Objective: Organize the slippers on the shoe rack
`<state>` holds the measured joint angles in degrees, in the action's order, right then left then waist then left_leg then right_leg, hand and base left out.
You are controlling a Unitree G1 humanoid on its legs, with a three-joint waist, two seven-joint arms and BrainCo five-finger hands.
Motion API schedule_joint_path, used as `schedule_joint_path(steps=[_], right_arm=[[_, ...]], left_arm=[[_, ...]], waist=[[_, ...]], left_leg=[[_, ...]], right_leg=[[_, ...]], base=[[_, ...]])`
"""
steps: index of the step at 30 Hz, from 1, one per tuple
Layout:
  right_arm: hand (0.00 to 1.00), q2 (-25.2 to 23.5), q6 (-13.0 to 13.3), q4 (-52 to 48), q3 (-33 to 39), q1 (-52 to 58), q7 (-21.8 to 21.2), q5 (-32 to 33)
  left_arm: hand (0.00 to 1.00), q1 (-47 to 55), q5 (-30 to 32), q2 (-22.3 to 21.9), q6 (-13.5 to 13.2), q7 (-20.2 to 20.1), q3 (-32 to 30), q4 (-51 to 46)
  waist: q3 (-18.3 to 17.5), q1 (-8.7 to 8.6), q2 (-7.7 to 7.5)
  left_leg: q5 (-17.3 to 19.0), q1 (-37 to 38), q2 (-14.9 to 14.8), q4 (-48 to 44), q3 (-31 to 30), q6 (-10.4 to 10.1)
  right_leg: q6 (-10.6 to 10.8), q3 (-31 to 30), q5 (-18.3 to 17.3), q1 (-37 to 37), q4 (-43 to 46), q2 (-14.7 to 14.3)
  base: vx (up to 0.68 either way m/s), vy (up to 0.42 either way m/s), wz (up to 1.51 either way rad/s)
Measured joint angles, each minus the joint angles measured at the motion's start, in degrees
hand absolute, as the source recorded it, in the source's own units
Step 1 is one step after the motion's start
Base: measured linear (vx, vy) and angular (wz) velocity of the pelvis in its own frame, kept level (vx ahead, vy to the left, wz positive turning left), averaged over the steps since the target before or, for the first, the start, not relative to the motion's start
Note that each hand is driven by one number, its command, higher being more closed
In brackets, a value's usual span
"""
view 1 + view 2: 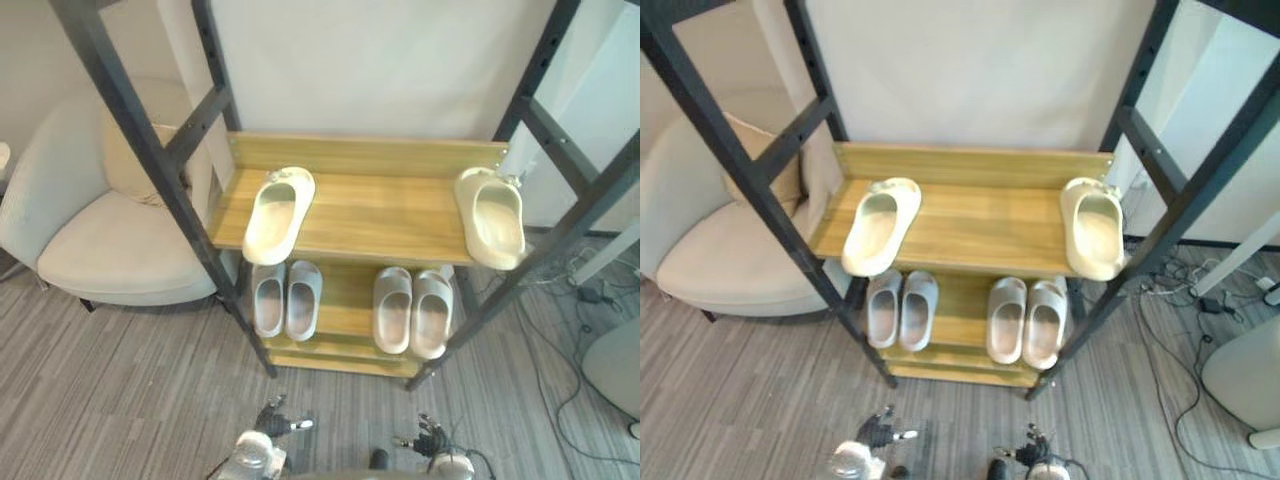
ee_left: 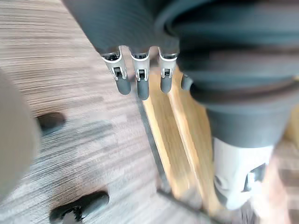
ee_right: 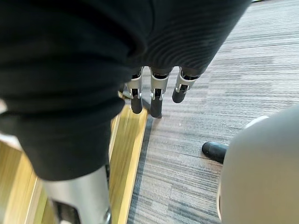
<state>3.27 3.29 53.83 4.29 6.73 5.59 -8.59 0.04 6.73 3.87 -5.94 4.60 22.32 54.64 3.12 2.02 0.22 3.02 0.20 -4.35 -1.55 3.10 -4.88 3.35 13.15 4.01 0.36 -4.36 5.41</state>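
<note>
Here, the shoe rack point(image 1: 150, 140) stands at 12 o'clock from the robot, a black frame carrying wooden shelves. Two cream slippers lie on its upper shelf point(image 1: 385, 215), well apart. The left cream slipper point(image 1: 278, 215) is at the shelf's 9 o'clock end, slightly tilted, and the right cream slipper point(image 1: 492, 217) is at the 3 o'clock end. The near end of each reaches just over the front edge. On the lower shelf point(image 1: 347, 290) are two grey pairs, each with its two slippers side by side and touching. The left grey pair point(image 1: 285, 298) sits toward 9 o'clock and the right grey pair point(image 1: 412, 310) toward 3 o'clock.

A pale armchair point(image 1: 110, 260) with a cushion point(image 1: 125, 165) stands just beside the rack at 9 o'clock, on the grey striped floor point(image 1: 130, 390).

Both hands hang low at 6 o'clock, in front of the rack and clear of the slippers. The left hand point(image 1: 275, 425) has its fingers point(image 2: 122, 77) straight and relaxed, holding nothing, above the floor in front of the rack's bottom board point(image 2: 175, 140). The right hand point(image 1: 430, 440) also has its fingers point(image 3: 154, 95) loose and extended, empty, over the floor in front of the same board.
</note>
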Motion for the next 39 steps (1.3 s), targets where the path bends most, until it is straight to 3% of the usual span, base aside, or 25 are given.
schedule_joint_path(steps=[4,7,13,17,22,24,32,36,39], right_arm=[[0.00,0.0,0.1,1.4,0.0,-0.6,0.1,0.2],[0.00,0.0,0.2,1.6,0.0,-0.6,0.1,0.5],[0.00,1.0,0.2,2.0,-0.5,-0.4,0.2,2.0],[0.00,1.5,0.2,1.6,-2.2,-0.1,0.5,1.9],[0.00,1.6,0.2,1.1,-2.8,0.3,0.6,1.9],[0.00,1.7,0.2,1.1,-3.0,0.4,0.4,1.9],[0.00,1.9,0.1,1.0,-2.8,0.6,-1.0,1.9],[0.00,1.9,0.1,1.0,-2.5,0.6,-1.3,1.8],[0.00,1.8,0.1,0.6,-2.2,0.4,-2.3,1.9]], left_arm=[[0.00,0.1,-0.2,0.1,-0.1,-1.6,8.1,-8.7],[0.00,0.8,-2.7,0.5,-0.9,-4.0,13.6,-20.9],[0.00,1.8,-18.7,2.8,-2.3,-9.5,21.0,-47.0],[0.00,-1.6,-24.1,3.4,-2.9,-9.4,22.0,-57.3],[0.00,-10.0,-25.0,3.1,-3.8,-7.0,18.4,-63.7],[0.00,-14.9,-24.9,2.4,-5.1,-5.3,13.0,-65.9],[0.00,-24.1,-23.4,2.0,-6.9,0.7,3.0,-66.0],[0.00,-28.8,-21.3,3.4,-7.3,2.6,-2.5,-62.1],[0.00,-31.1,-20.2,6.9,-7.4,3.3,-5.8,-58.9]], waist=[[-0.2,-0.11,-0.01],[-0.3,-0.15,0.21],[-1.7,-0.58,1.62],[-2.4,-0.68,2.05],[-2.7,-0.67,1.88],[-3.0,-0.67,1.84],[-4.0,-0.77,1.95],[-4.0,-1.06,1.94],[-3.9,-1.71,1.97]], left_leg=[[-0.8,1.0,0.1,1.5,-0.6,-0.1],[-0.9,1.8,0.1,1.9,-0.8,-0.1],[-1.0,2.5,0.1,2.8,-1.5,-0.1],[-0.9,2.9,-0.1,3.4,-1.2,0.0],[-0.4,3.3,-0.1,3.3,-1.1,0.2],[0.0,3.8,0.0,3.1,-0.9,0.3],[0.5,2.8,0.7,2.3,-1.4,0.4],[0.5,2.7,0.9,2.3,-1.5,0.5],[0.6,1.0,1.0,1.6,-1.4,0.6]], right_leg=[[0.0,0.4,0.0,0.6,-0.1,0.0],[0.1,0.6,-0.1,1.2,-0.2,-0.1],[0.1,1.2,-0.7,1.7,0.1,-0.2],[0.1,1.0,-1.0,1.8,0.3,-0.2],[0.4,0.6,-2.5,1.6,2.2,0.0],[0.5,0.4,-3.2,1.6,3.1,0.2],[0.9,0.8,-3.5,0.6,3.6,0.9],[0.9,0.7,-3.5,0.4,3.7,1.1],[1.0,0.4,-3.6,-1.3,4.2,1.3]], base=[[0.00,-0.010,0.06],[0.01,-0.003,0.02],[0.05,-0.001,0.06],[0.05,0.000,-0.02],[0.00,0.002,-0.01],[0.01,0.012,-0.04],[0.02,0.012,0.03],[0.00,0.000,0.00],[0.00,0.000,0.00]])
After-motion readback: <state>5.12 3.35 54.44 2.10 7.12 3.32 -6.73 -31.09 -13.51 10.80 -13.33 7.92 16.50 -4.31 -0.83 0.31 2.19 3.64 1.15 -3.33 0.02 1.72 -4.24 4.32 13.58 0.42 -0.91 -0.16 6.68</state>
